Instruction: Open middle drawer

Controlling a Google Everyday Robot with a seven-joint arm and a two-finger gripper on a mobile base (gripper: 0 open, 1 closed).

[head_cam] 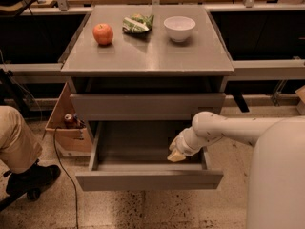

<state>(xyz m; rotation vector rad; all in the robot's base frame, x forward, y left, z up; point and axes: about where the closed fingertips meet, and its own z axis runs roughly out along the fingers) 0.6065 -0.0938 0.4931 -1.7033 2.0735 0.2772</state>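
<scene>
My robot's white body and arm (276, 175) fill the lower right, facing a grey three-drawer cabinet (147, 56). The arm reaches left from the body into the cabinet's open tier.

The middle drawer (147, 179) stands pulled well out toward the camera, showing its bare grey floor. Its plain flat front is the part nearest the camera. Above it, the upper drawer (147, 106) sits below a dark gap under the top. The lowest drawer is hidden behind the open one.

A seated person's leg (16, 137) enters at the left edge, beside an open cardboard box (62, 132) on the floor that holds a drink can (70, 120).

On the cabinet top, from right to left, are a white bowl (179, 27), a green snack bag (137, 24) and a red apple (103, 34), all well clear of the work.

The gripper (176, 155) hangs inside the drawer's right end, near its right wall and just behind the front panel. It is partly open; whether it is closing, I cannot tell from here.

The relation that matters is that the front panel lies between the gripper and the camera, with its long axis running left to right. Any further pull must therefore come straight out toward the camera. I judge the opening all but done, and the risk now is clipping the front panel or the right wall on the way out.
</scene>
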